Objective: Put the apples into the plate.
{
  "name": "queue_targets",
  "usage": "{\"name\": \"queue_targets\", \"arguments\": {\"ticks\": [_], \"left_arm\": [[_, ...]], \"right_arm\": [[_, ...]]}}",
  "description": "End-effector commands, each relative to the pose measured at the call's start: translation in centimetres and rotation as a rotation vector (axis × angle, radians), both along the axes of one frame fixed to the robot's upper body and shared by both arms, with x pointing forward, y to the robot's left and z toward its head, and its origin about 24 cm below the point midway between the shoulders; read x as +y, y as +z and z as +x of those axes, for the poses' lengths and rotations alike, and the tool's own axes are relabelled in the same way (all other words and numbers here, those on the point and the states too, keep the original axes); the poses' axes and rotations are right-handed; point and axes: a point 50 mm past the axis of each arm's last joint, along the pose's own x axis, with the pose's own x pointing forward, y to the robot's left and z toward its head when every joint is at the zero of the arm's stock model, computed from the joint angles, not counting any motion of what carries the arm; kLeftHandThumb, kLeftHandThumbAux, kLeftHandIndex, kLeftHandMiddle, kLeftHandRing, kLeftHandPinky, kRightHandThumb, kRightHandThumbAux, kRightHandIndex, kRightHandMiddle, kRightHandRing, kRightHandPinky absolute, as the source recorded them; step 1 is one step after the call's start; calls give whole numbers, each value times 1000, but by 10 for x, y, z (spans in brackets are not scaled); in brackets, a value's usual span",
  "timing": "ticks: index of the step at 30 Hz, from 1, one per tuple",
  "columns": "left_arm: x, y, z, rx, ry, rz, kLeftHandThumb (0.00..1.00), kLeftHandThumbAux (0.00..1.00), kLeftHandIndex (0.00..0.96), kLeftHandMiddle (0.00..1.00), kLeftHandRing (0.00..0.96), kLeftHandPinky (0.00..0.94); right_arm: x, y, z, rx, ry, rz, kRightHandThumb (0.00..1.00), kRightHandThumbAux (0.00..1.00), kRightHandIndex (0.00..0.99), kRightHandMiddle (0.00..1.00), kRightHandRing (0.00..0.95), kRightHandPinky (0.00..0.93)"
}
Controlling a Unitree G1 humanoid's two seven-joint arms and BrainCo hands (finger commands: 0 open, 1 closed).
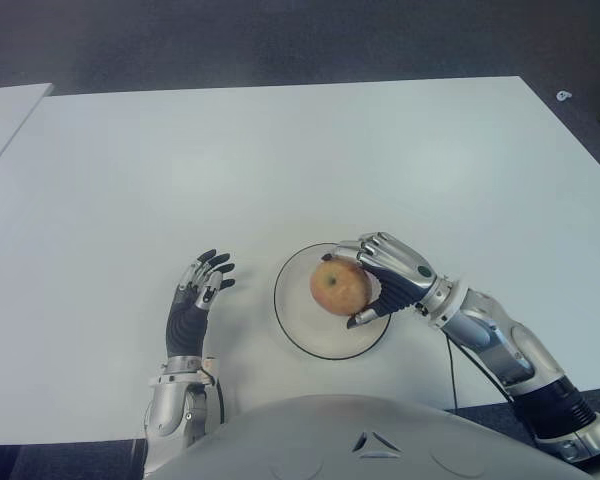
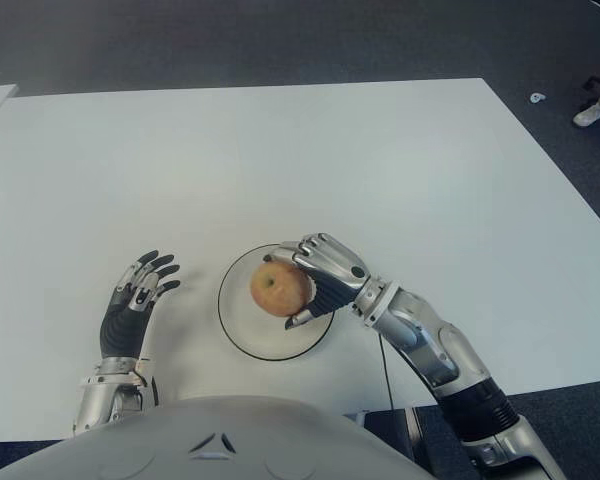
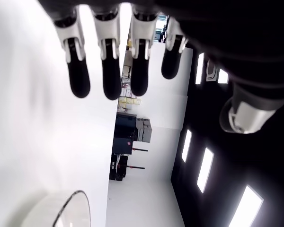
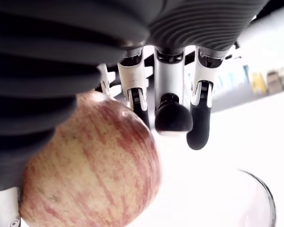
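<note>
One apple [image 1: 340,287] here, gripped in my right hand [image 1: 385,275] over the plate [image 1: 298,325]. The right wrist cam shows fingers [image 4: 199,118] curled past it. Left hand [image 1: 198,297] sits beside the plate, fingers spread, holding nothing. Plenty of bare table [image 1: 280,160] beyond.

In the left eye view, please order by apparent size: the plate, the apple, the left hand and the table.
1. table
2. plate
3. left hand, open beside the plate, on its left
4. apple, held over the plate by the right hand

The apple is partly hidden by the fingers, so its rank is slightly unsure.
</note>
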Motion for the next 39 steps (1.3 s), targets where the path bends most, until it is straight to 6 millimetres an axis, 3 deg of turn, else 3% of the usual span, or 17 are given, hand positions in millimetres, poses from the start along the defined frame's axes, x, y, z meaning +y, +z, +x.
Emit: {"name": "queue_targets", "arguments": {"ticks": [1, 12, 33, 35, 39], "left_arm": [[-5, -2, -1, 10, -2, -8, 292, 476, 209, 261, 291, 323], [-10, 0, -3, 1, 6, 3, 293, 464, 220, 265, 292, 323], [-12, 0, -3, -57, -50, 1, 303, 469, 231, 256, 279, 319], [-12, 0, -3, -55, -54, 3, 302, 471, 231, 253, 275, 317], [-12, 0, -3, -48, -57, 4, 300, 474, 231, 251, 273, 316]], "right_arm": [[0, 12, 5, 25, 50, -93, 348, 850, 763, 856, 833, 825], [0, 14, 5, 38, 129, -191, 357, 853, 752, 858, 835, 834], [-6, 10, 3, 84, 125, -178, 412, 832, 737, 861, 834, 828], [-5, 8, 4, 91, 128, -175, 584, 767, 562, 843, 819, 809], [-5, 3, 5, 97, 127, -178, 673, 733, 472, 831, 810, 799]]}}
